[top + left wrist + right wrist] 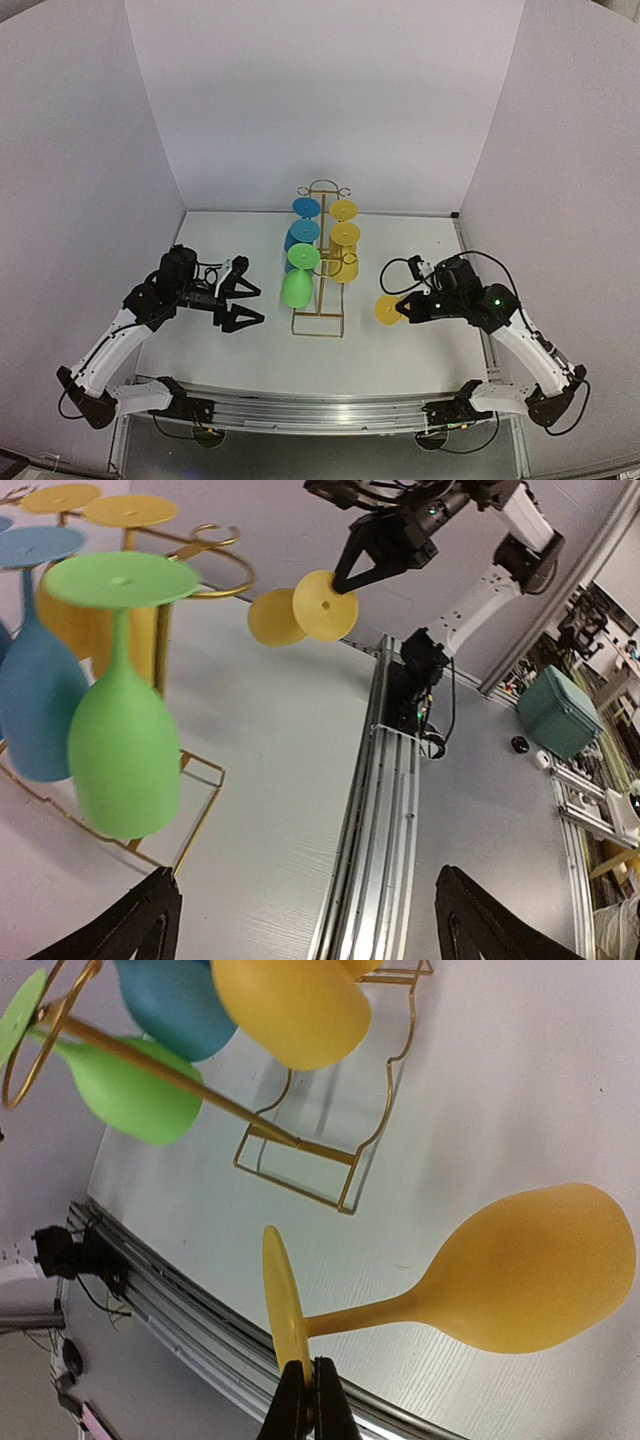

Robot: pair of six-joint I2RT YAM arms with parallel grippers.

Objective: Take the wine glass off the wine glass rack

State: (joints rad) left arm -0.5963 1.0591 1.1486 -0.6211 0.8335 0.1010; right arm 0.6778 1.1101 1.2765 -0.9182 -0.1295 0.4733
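Observation:
The gold wire wine glass rack (318, 334) stands mid-table. Two blue glasses (303, 234), a green glass (298, 285) and two yellow glasses (345, 262) hang on it upside down. My right gripper (408, 308) is shut on the foot rim of another yellow wine glass (388, 310), held off the rack to its right. In the right wrist view my right gripper (308, 1385) pinches the foot, and this glass (530, 1270) lies sideways over the table. My left gripper (255, 304) is open and empty left of the rack, apart from the green glass (125, 750).
White walls close in the table on three sides. An aluminium rail (385, 830) runs along the near table edge. Beyond the edge are cables and a green box (560, 710). The rack's base frame (310, 1150) sits close to the held glass.

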